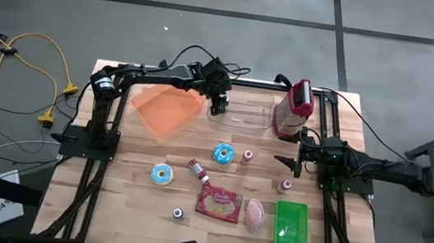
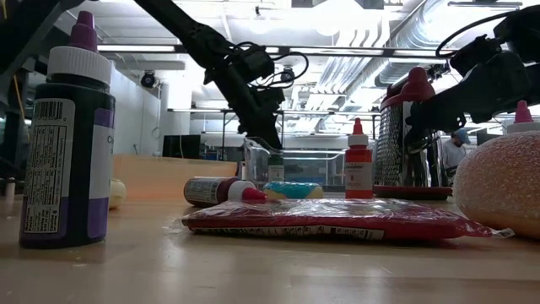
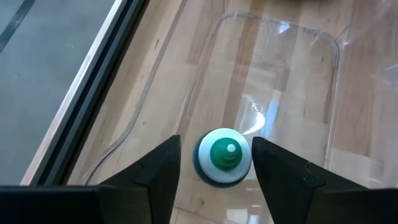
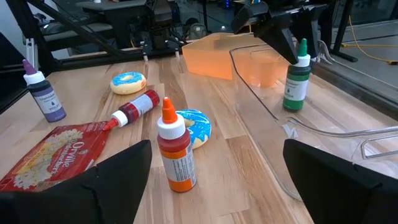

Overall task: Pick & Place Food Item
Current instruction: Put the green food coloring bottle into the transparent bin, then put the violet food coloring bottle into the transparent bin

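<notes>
A small green-capped bottle (image 3: pixel 224 155) stands upright on its base on the floor of a clear plastic container (image 1: pixel 244 113) at the table's far middle; the right wrist view shows the bottle (image 4: pixel 296 81) too. My left gripper (image 3: pixel 216 142) slants down over the bottle, open, with one finger on each side of its cap and a sliver of gap on both sides. My right gripper (image 4: pixel 217 146) waits open and level at the table's right, holding nothing.
An orange container (image 1: pixel 169 107) lies left of the clear one, and a metal grater (image 1: pixel 293 106) to its right. Two blue donuts (image 1: pixel 223 153), a red-capped bottle (image 1: pixel 198 171), a popcorn bag (image 1: pixel 219 205), a pink lump (image 1: pixel 255 215) and a green tray (image 1: pixel 291 224) fill the middle and near side.
</notes>
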Available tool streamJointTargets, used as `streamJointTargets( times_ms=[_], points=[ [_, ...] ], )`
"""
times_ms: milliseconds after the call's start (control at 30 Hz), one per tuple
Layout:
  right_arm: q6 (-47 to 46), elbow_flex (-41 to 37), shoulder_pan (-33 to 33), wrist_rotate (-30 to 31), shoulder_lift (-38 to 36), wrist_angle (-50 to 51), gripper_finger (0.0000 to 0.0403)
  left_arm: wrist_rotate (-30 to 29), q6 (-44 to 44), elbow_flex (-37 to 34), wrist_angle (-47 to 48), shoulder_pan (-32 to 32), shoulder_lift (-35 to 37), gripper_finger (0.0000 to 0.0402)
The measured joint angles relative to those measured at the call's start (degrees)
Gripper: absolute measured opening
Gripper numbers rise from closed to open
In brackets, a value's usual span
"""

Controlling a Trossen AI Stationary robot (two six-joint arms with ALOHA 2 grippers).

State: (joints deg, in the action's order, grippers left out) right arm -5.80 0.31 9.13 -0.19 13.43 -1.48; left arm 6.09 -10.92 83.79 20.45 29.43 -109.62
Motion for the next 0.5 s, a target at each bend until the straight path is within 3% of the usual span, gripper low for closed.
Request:
streamJointTargets(
  times_ms=[500],
  points=[
    [0.0,-0.01,0.0,-0.01,0.0,0.0,0.0353,1.56,-1.55,0.62,-2.29,0.09,0.97,0.0194]
  ],
)
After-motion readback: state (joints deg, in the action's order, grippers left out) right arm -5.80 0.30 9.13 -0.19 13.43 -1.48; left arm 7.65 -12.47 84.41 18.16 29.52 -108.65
